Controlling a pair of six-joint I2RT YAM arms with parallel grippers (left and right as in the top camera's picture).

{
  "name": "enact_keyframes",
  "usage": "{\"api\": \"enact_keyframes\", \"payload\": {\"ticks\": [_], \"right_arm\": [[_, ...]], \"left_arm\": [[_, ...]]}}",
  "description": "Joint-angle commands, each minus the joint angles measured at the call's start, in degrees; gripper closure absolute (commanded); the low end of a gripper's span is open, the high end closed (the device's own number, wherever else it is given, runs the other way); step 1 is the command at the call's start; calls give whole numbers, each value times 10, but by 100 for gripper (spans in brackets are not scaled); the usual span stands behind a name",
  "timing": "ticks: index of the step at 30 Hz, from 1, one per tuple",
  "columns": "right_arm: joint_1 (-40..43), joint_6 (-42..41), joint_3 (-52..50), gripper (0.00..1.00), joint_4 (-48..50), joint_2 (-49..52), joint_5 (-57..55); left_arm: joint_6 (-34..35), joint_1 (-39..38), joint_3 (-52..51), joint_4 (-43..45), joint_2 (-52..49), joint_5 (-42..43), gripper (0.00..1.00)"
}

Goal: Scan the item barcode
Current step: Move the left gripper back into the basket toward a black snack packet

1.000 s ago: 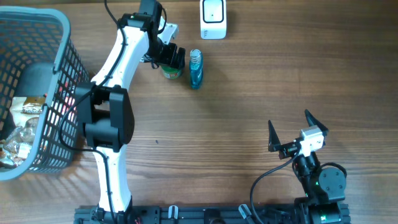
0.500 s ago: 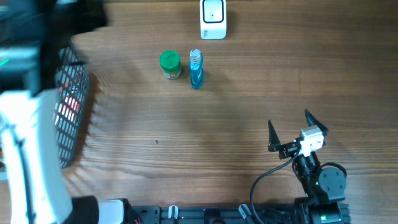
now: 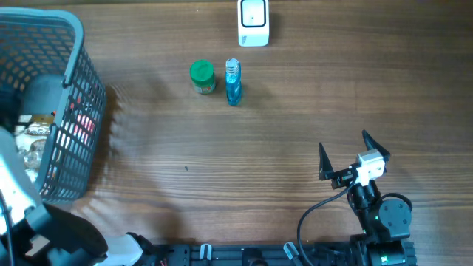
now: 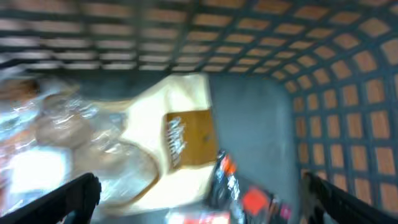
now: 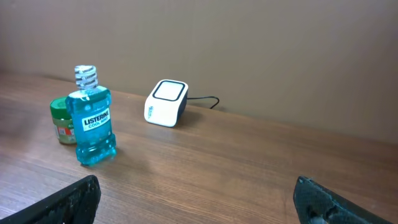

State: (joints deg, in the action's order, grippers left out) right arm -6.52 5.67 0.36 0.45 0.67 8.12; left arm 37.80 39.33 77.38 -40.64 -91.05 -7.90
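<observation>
Overhead, the table is mostly bare wood. The broad middle and the near right are free of things. The basket fills the far left corner, its mesh wall leaning out over the tabletop. At the far edge stands the white scanner. Just nearer than it, a green-lidded jar and a blue mouthwash bottle stand upright close beside each other, the jar on the left. The left arm shows only at the near left corner, reaching up along the basket's left side.

The right gripper sits at the near right, well apart from everything, with its fingers spread wide and nothing between them. Its wrist camera looks across open wood to the bottle, the jar and the scanner, all far from the fingertips. A dark cable trails from the scanner's back.

The left wrist view is blurred. It looks down into the basket, with mesh walls closing in on the far and right sides. The left gripper hangs over the contents with its fingers wide apart and empty. Below and between them lies a cream packet with a brown label. A dark packet with red marks lies on the cream packet's right, nearer the right finger. Clear-wrapped packs are heaped on the left. Whether the fingertips touch any packet cannot be told.
</observation>
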Motion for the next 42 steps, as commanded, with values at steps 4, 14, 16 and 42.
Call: {"api": "enact_keyframes", "payload": {"ticks": [4, 14, 16, 42], "right_arm": [[2, 3, -1, 0, 2, -4, 8], [2, 4, -1, 0, 2, -4, 8], [2, 4, -1, 0, 2, -4, 8], [2, 3, -1, 0, 2, -4, 8]], "left_arm": [[19, -82, -67, 79, -86, 0, 0], [49, -88, -67, 70, -159, 79, 0], [55, -89, -67, 54, -167, 85, 0], [64, -76, -67, 110, -170, 109, 96]]}}
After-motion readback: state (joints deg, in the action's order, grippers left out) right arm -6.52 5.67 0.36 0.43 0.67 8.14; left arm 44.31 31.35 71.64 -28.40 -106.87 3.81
